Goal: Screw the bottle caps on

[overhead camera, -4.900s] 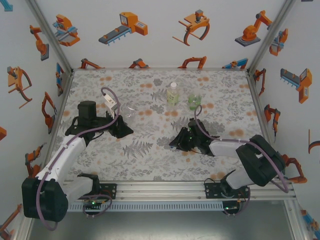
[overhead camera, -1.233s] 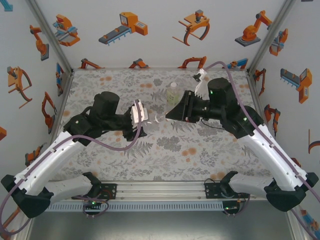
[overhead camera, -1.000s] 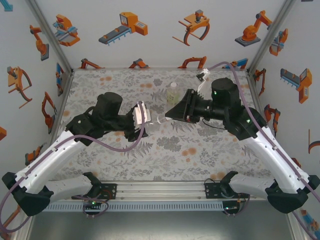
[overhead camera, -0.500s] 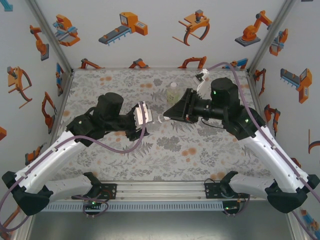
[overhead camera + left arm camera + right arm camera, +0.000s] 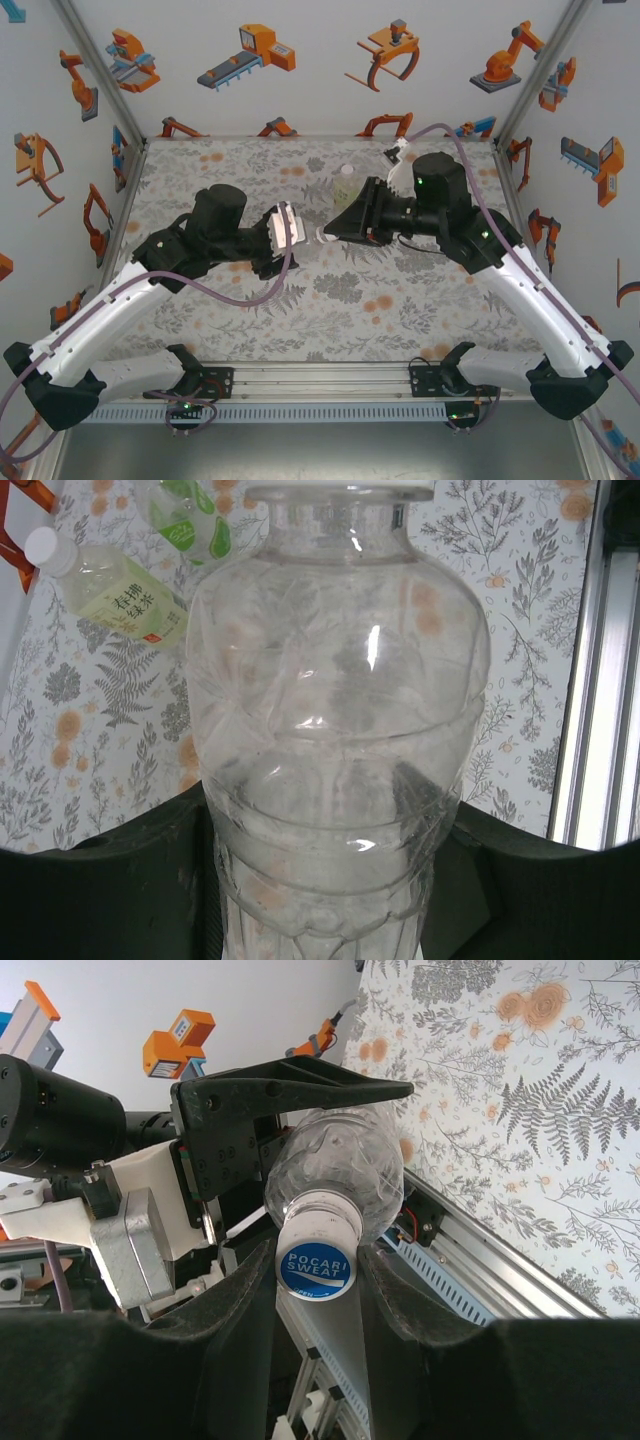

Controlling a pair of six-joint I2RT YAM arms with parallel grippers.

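Bottle cap [image 5: 317, 1252]: sitting on the clear bottle's [image 5: 335, 730] mouth, above the worktop [image 5: 400, 310].
Right pincer [image 5: 330, 233]: clamping the cap's sides.
Left pincer [image 5: 296, 247]: gripping the bottle's body, holding it aloft.

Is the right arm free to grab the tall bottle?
Probably not yet: the right gripper is shut on the cap of the clear bottle held by the left gripper.

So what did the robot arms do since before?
The left gripper lifted the clear bottle higher. The right gripper rose too and brought the Pocari Sweat cap to its mouth. The labelled bottle at the back stayed put.
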